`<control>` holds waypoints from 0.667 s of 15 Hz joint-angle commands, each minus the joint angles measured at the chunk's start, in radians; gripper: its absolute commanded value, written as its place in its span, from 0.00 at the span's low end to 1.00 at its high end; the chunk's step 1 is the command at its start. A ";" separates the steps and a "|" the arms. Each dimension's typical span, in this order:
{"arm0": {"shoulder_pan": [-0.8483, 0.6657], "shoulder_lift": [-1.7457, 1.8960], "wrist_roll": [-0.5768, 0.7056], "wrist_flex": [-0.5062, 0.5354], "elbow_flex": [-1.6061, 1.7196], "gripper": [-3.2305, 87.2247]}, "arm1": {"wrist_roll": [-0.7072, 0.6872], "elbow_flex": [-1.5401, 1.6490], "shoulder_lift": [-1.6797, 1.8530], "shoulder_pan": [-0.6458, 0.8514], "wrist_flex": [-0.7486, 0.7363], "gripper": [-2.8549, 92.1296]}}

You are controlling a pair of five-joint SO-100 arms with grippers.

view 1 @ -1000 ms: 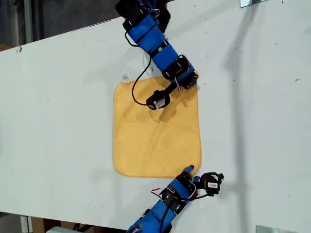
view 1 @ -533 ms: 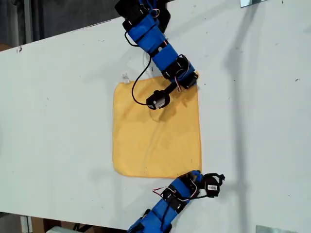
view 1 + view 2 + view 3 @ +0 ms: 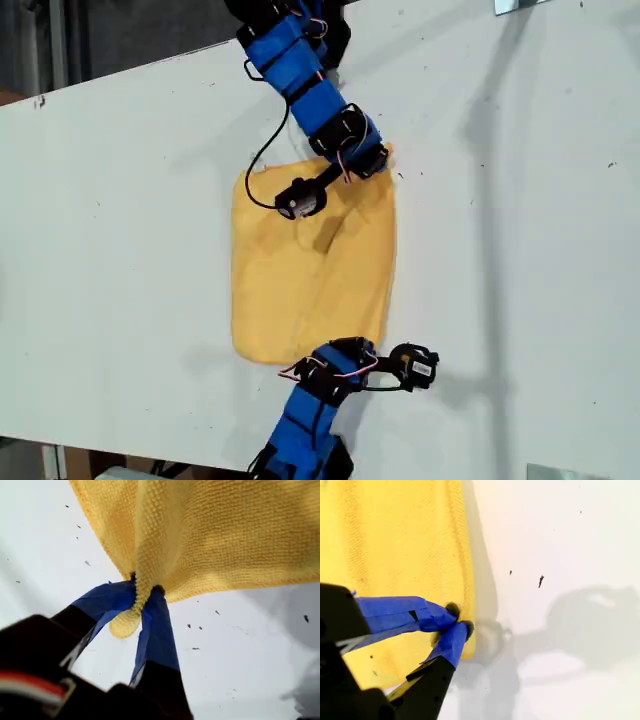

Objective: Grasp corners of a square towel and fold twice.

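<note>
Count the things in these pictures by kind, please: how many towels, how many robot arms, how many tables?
Square towel: 1, yellow-orange
Robot arms, blue and black: 2, with my first gripper and my second gripper each pinching the towel's edge
White table: 1
Total: 4

1. The square towel (image 3: 305, 270) lies on the table (image 3: 120, 220), near its middle in the exterior view.
2. One arm (image 3: 310, 95) reaches over the towel's far edge.
3. Another arm (image 3: 310, 410) meets its near edge.
</note>
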 commanded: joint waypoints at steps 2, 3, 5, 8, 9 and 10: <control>-0.121 0.029 0.210 0.083 -0.155 0.03 | -0.100 -0.054 0.225 0.097 0.028 0.03; -0.143 0.052 0.250 0.101 -0.172 0.03 | -0.129 -0.058 0.273 0.130 0.038 0.03; -0.195 0.132 0.331 0.133 -0.172 0.03 | -0.183 -0.058 0.356 0.230 0.069 0.03; -0.314 0.250 0.480 0.176 -0.169 0.03 | -0.345 -0.071 0.451 0.459 0.069 0.03; -0.383 0.296 0.560 0.178 -0.156 0.03 | -0.410 -0.087 0.480 0.554 0.080 0.03; -0.479 0.373 0.626 0.166 -0.101 0.03 | -0.466 -0.135 0.488 0.641 0.115 0.03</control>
